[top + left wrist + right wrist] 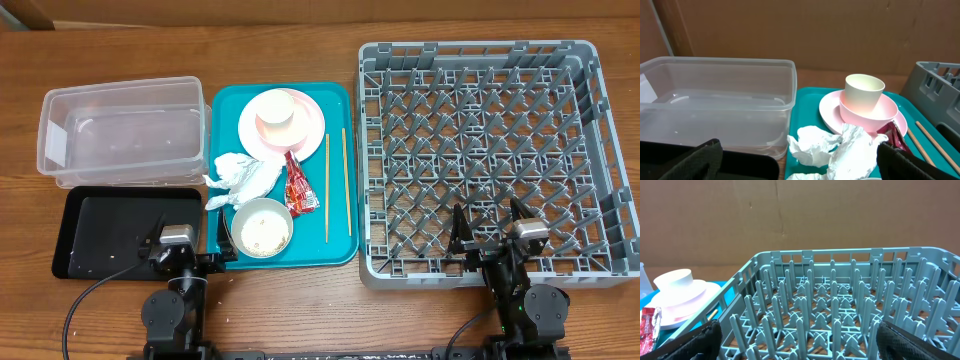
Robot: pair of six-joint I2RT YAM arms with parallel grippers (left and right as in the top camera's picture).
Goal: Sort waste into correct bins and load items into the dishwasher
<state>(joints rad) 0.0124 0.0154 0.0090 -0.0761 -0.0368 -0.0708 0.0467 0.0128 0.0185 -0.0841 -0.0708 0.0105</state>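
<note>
On the teal serving tray (335, 235) a small white cup (275, 108) stands in a pink bowl (875, 114) on a pale pink plate (308, 135). A crumpled white napkin (240, 178), a red snack wrapper (298, 188) and a white bowl holding rice (262, 227) lie in front of it. Two chopsticks (327, 185) lie at the tray's right. My left gripper (190, 250) is open and empty, above the tray's near left corner. It faces the napkin (840, 150). My right gripper (490, 228) is open and empty over the near edge of the grey dish rack (490, 150).
A clear plastic tub (120, 140) stands at the far left, with a shallow black tray (100, 235) in front of it. The rack's pegs (840, 305) fill the right wrist view. A brown cardboard wall stands behind the table.
</note>
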